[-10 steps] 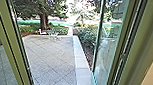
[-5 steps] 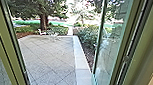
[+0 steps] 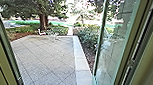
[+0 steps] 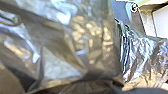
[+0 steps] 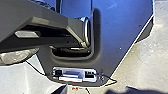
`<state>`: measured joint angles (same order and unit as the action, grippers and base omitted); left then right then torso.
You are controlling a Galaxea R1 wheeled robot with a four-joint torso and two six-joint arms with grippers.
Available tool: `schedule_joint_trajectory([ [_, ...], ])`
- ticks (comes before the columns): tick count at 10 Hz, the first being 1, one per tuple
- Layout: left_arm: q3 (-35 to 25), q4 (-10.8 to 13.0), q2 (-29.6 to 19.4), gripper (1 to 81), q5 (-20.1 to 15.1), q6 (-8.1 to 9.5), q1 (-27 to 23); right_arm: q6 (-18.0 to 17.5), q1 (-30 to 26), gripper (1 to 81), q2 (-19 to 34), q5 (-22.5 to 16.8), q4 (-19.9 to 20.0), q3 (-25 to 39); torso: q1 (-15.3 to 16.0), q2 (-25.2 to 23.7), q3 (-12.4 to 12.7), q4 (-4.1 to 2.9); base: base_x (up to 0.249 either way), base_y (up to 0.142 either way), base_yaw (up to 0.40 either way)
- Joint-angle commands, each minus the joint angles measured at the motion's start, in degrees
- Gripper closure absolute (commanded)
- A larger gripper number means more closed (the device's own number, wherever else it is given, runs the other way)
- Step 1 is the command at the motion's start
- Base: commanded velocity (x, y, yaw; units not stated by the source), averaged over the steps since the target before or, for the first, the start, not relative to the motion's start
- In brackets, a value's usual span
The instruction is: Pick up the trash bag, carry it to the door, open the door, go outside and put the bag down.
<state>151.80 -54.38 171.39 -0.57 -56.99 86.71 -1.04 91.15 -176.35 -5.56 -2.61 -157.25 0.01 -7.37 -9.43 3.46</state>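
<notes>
The robot has rolled forward a little. I can't tell if either gripper is open or closed. The crinkly trash bag point(image 4: 92, 47) is by the left wrist. Left of the glass door point(image 3: 112, 52) are paving point(image 3: 46, 56) and a tree point(image 3: 44, 20).

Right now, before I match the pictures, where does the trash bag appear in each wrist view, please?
Left wrist view: the trash bag is large, shiny and crumpled, close to the camera and partly in front of the robot's dark plate.
Right wrist view: a greyish shape lies beside the robot's jointed bar; I cannot tell if it is the bag.
Shared landmark: the dark plate, seen much more widely from the right wrist.
</notes>
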Motion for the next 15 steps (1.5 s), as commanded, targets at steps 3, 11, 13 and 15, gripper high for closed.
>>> schedule_joint_trajectory([
  [3, -0.3, -0.4, -0.2, 81.1, -4.8, -0.23, -2.6, 0.2, -1.9, 1.0, -0.3, -3.7, 0.0, 0.3, 0.0, 0.0, 0.0, 0.00, 0.115, 0.000, 0.000],
  [11, -0.3, -0.5, -0.3, 81.1, -4.8, -0.14, -2.6, 0.3, -2.0, 1.0, -0.3, -3.8, -0.2, 0.5, 0.0, 0.0, 0.0, -0.02, 0.114, 0.009, 0.000],
  [13, -0.3, -0.5, -0.3, 81.1, -4.9, -0.23, -2.6, 0.3, -2.0, 1.0, -0.3, -3.8, -0.2, 0.5, 0.0, 0.0, 0.0, -0.02, 0.112, 0.070, 0.000],
  [15, -0.3, -0.5, -0.3, 81.1, -4.9, -0.22, -2.6, 0.3, -2.0, 1.0, -0.3, -3.8, -0.2, 0.5, 0.0, -0.1, 0.0, -0.02, 0.105, 0.077, 0.000],
])
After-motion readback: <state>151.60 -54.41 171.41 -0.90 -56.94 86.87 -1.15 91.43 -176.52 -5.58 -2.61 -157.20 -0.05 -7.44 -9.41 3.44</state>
